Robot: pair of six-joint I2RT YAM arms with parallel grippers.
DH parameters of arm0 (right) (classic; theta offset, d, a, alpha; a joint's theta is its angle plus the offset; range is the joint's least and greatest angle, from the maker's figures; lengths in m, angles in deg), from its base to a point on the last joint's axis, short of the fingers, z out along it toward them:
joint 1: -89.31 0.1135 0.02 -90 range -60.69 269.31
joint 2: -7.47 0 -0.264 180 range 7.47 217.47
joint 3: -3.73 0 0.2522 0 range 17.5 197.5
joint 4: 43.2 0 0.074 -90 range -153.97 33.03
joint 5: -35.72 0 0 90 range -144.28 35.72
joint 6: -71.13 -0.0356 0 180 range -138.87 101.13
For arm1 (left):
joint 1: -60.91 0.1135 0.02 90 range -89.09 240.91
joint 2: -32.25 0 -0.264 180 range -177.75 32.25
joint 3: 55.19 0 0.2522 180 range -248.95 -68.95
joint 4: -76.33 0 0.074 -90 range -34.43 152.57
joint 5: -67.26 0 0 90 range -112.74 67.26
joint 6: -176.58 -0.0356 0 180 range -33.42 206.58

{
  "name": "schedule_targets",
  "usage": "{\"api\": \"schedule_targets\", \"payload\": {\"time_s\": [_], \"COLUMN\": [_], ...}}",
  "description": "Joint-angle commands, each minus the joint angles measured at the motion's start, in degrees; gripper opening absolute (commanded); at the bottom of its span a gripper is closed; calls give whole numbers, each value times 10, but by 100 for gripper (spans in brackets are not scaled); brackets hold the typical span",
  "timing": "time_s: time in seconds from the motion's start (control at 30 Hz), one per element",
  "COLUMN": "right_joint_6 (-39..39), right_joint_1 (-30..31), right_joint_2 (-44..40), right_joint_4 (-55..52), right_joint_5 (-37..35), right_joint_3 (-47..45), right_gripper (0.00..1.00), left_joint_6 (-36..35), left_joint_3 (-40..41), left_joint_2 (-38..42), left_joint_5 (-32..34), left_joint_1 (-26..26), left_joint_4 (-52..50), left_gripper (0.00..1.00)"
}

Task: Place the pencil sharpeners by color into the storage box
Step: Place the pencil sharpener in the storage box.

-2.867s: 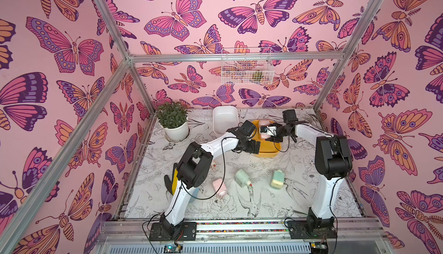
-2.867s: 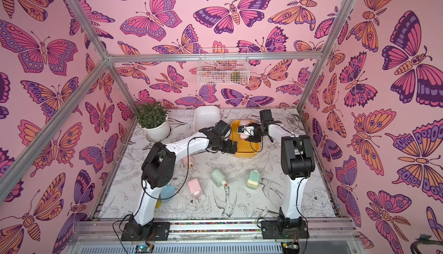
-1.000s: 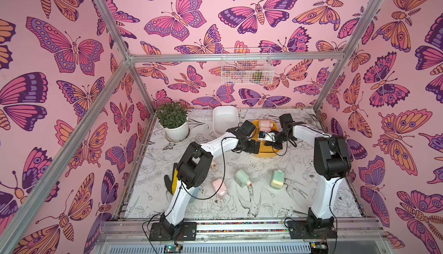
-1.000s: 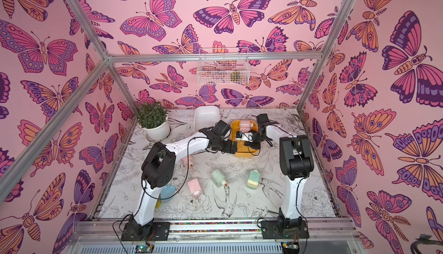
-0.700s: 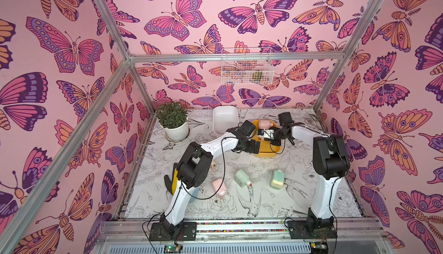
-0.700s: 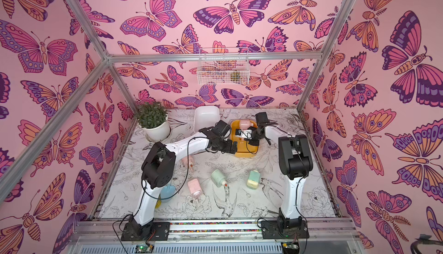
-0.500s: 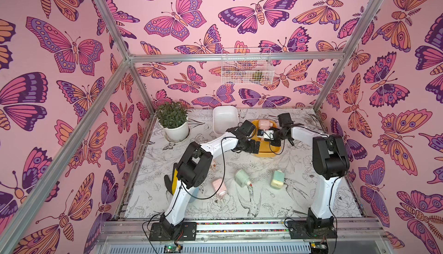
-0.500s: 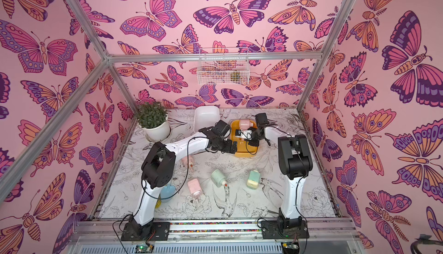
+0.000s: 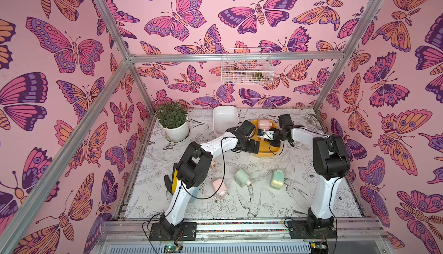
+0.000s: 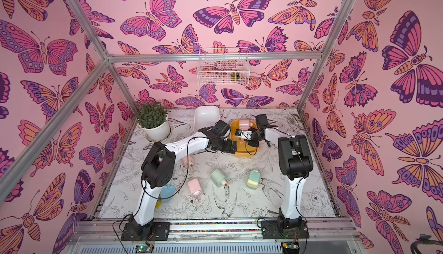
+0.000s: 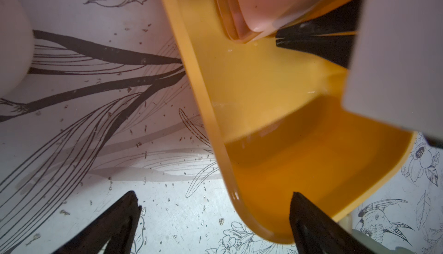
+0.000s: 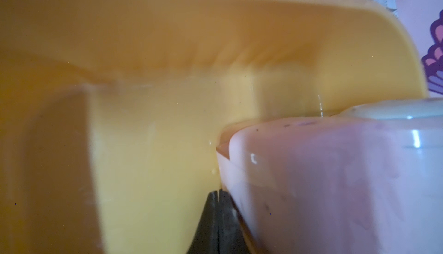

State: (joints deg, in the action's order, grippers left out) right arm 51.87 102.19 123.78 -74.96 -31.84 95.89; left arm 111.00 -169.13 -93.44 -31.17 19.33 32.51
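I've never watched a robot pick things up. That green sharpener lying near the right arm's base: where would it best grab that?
Probably across the boxy body of the green sharpener, coming straight down from above. It lies alone on the table, clear on all sides, and its two long flat sides look easy for the fingers to close on. The small handle looks too thin to hold well.

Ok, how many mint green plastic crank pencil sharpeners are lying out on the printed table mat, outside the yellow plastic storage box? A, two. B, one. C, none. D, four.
A: in a top view two mint green sharpeners, one and another, lie on the mat in front of the yellow storage box, neither inside it.
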Motion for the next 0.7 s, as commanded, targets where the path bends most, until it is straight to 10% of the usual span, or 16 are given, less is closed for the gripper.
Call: {"api": "schedule_targets", "payload": {"time_s": [0.0, 0.37, 0.47, 0.5, 0.67], "right_joint_6": [5, 5, -40, -67, -197], "right_joint_1": [1, 2, 1, 2, 10], "right_joint_2": [-39, -101, -118, -124, -164], "right_joint_4": [-32, -162, -138, -113, 16], "right_joint_5": [23, 95, 111, 116, 138], "right_joint_3": [-1, 36, 27, 17, -43], "right_gripper": [15, 35, 64, 98, 99], "left_joint_6": [-19, -16, -18, -18, -13], "left_joint_3": [5, 28, 44, 50, 103], "left_joint_2": [17, 91, 117, 125, 191], "left_joint_5": [-7, -16, -21, -19, 49], "left_joint_1": [3, 3, 3, 3, 4], "left_joint_4": [-48, -48, -48, -48, -48], "left_gripper": [100, 100, 100, 100, 100]}}
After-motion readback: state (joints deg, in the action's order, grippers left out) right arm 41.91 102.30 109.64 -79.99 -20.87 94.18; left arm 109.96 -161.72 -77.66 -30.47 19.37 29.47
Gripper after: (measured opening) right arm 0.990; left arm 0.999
